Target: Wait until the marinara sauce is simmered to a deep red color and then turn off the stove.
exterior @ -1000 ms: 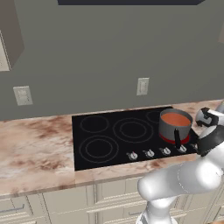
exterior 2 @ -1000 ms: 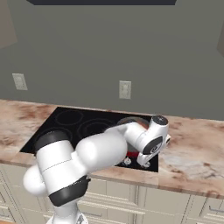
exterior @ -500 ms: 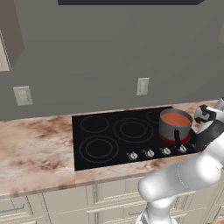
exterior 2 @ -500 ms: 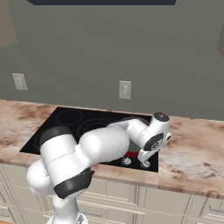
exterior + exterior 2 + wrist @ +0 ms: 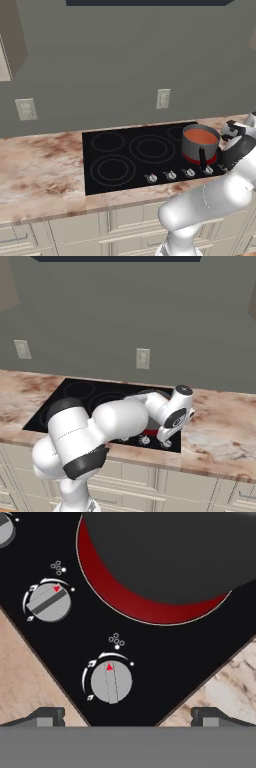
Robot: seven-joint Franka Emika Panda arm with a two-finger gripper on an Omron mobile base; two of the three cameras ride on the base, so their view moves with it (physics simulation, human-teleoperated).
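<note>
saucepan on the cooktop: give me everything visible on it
The saucepan is a grey, metal-looking round pot with straight walls, upright on the right front burner, which glows red beneath it. It holds smooth orange-red marinara sauce nearly to the rim. A black handle points toward the knob row. Nothing else touches it; the open tool hovers over the nearest knob.

wall (image 5: 100, 60): plain grey, behind the desk | desk (image 5: 35, 170): mottled pink-brown marble top | sockets: two white plates on the wall, one (image 5: 26, 109) above the desk's left end, one (image 5: 163, 98) further right | cabinets (image 5: 75, 232): cream panelled fronts beneath the desk | upper cabinet (image 5: 10, 40): on the wall, high at the left | light: even, soft
</note>
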